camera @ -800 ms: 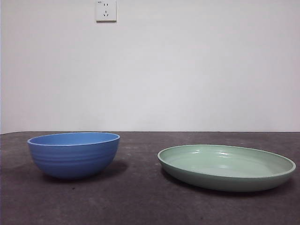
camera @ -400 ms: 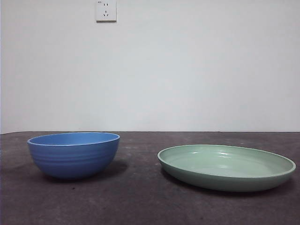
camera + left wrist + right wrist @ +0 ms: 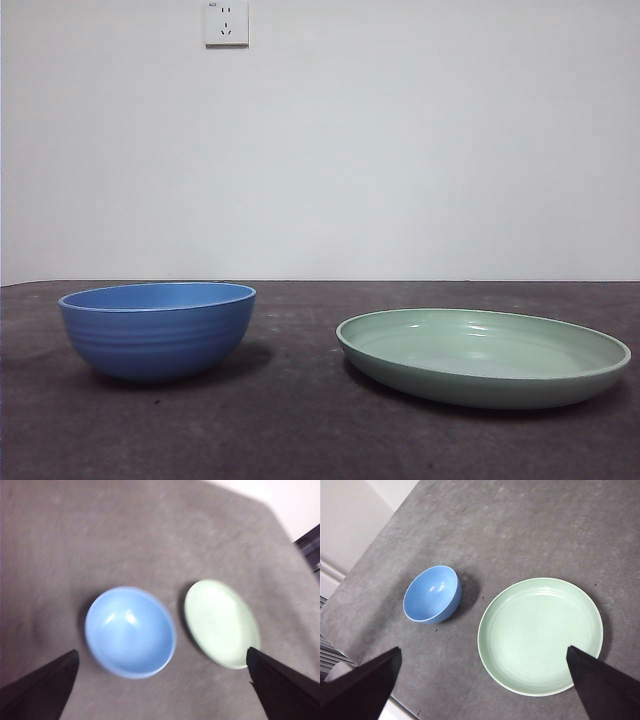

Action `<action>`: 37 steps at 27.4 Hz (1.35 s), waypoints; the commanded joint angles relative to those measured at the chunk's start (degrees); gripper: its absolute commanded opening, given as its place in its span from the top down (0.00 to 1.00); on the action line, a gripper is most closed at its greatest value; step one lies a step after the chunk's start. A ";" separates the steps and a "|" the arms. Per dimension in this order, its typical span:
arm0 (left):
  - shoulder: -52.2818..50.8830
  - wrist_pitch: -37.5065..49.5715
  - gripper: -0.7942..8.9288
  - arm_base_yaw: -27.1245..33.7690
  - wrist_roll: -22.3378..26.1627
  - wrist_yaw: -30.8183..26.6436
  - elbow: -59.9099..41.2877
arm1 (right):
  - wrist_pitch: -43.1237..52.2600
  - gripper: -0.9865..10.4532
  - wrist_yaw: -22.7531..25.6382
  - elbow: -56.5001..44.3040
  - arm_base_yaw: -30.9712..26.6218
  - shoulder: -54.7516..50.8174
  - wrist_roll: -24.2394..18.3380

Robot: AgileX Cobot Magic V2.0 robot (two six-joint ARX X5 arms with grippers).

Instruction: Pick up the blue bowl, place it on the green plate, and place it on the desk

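Note:
The blue bowl (image 3: 157, 329) stands upright and empty on the desk (image 3: 300, 420) at the left of the front view. To its right, apart from it, lies the empty green plate (image 3: 484, 355). No arm shows in the front view. High above the bowl (image 3: 130, 631) and plate (image 3: 221, 623) hangs my left gripper (image 3: 162, 690), open, its jaws wide apart. My right gripper (image 3: 482, 690) is open too, high over the plate (image 3: 540, 635), with the bowl (image 3: 432, 601) off to one side.
A white wall with a power socket (image 3: 226, 22) rises behind the desk. The right wrist view shows the desk's edge (image 3: 365, 555) beyond the bowl, and a dark object (image 3: 311, 547) sits past the desk in the left wrist view.

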 commanded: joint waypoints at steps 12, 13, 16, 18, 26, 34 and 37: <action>18.40 -0.70 0.35 -4.96 2.80 -4.92 1.03 | 0.42 0.40 -0.04 0.85 1.27 0.17 -0.44; 20.39 -0.35 0.35 -5.90 2.80 -6.43 1.03 | 0.42 0.40 -0.04 0.83 1.27 0.17 -0.44; 25.86 1.44 0.35 -8.59 2.80 -10.19 1.03 | 0.42 0.40 -0.04 0.85 1.27 0.17 -0.44; 29.44 3.87 0.35 -9.99 2.64 -11.72 1.03 | 0.37 0.40 -0.04 0.85 1.27 0.17 -0.44; 41.86 13.86 0.36 -11.74 -4.13 -12.35 1.03 | 0.33 0.40 -0.42 0.83 1.27 0.17 -0.39; 47.89 19.21 0.51 -13.66 -8.52 -12.37 1.03 | 0.37 0.40 -0.37 0.85 1.27 0.17 -0.55; 48.46 19.23 0.65 -13.77 -9.18 -13.22 1.03 | 0.37 0.40 -0.37 0.85 1.27 0.17 -0.61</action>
